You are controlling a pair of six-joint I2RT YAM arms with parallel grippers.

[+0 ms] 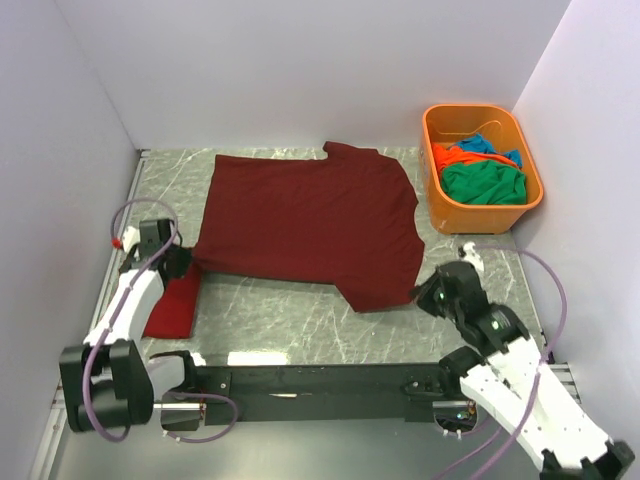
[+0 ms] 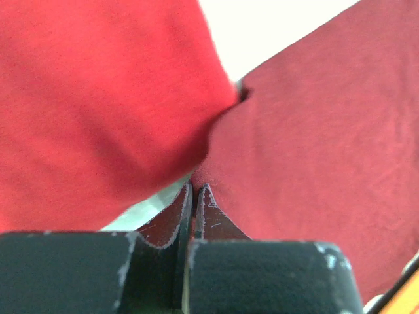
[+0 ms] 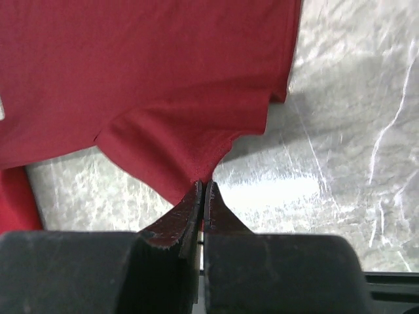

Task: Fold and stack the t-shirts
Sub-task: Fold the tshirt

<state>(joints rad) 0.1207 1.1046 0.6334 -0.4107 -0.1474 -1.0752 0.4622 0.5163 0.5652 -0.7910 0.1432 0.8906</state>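
A dark maroon t-shirt [image 1: 310, 220] lies spread flat across the middle of the table. My left gripper [image 1: 188, 258] is shut on its near left corner, and the wrist view shows the closed tips [image 2: 195, 186] biting the maroon cloth [image 2: 314, 131]. My right gripper [image 1: 420, 295] is shut on the shirt's near right edge by the sleeve. There its tips [image 3: 203, 184] pinch a small peak of the cloth [image 3: 163, 78]. A bright red t-shirt [image 1: 172, 308] lies folded at the near left, beside the left arm, and fills the left of the left wrist view [image 2: 98, 98].
An orange plastic tub [image 1: 470, 108] stands at the back right, holding green [image 1: 485, 183], orange [image 1: 455, 158] and blue [image 1: 480, 145] t-shirts. White walls close in the marbled table [image 1: 300, 320] on the left, back and right. A black base bar [image 1: 320, 380] runs along the near edge.
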